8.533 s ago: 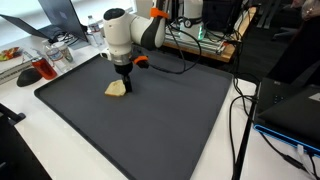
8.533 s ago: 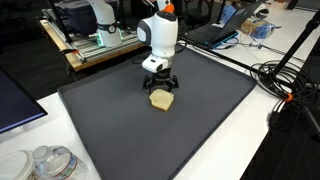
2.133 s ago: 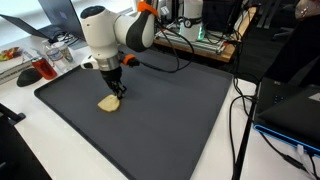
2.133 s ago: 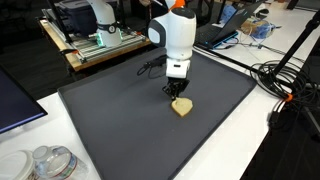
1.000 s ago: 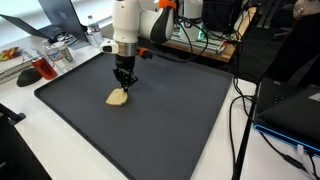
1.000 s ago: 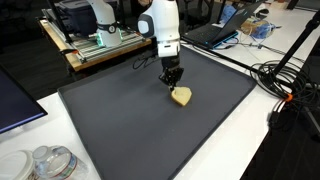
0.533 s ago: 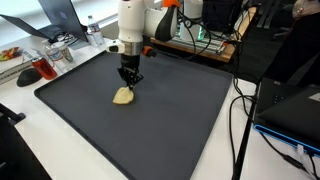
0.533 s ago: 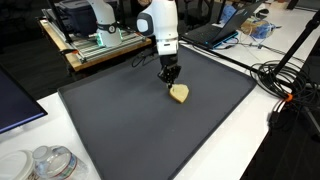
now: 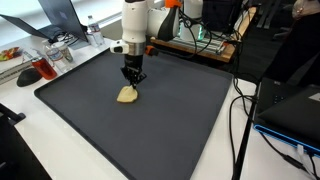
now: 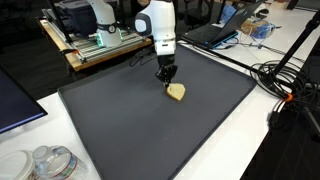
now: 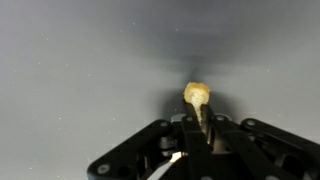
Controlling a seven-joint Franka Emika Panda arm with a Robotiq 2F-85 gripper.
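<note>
Cluttered lab space frames the scene: a white table [image 9: 20, 150] carries a large dark grey rubbery mat [image 9: 170, 130] that covers most of its top, which probably serves as a plain, non-slip field for handling small things. Loose black cables [image 10: 285, 80] trail over the table beside one mat edge, and some clear plastic containers [image 10: 50, 162] sit off the mat near a table corner, all well apart from the action. Over the mat the white robot arm [image 9: 135, 25] points straight down, so its black two-fingered gripper [image 9: 131, 77] meets the surface from above. The fingers are pressed together on the upper end of a small tan wedge-shaped lump [image 9: 127, 95], soft-looking like bread or sponge. In the wrist view the lump [image 11: 196, 95] shows as a pale rounded end sticking out beyond the closed tips, pinched at a thin part, likely because a narrow edge suits such a tight pinch better than the broad body would. In both exterior views the lump hangs tilted below the fingers, its lower side at the mat; whether it touches or is just above cannot be told. It lies inside the mat, on the half toward the edge where the arm is mounted, well apart from every edge and corner
</note>
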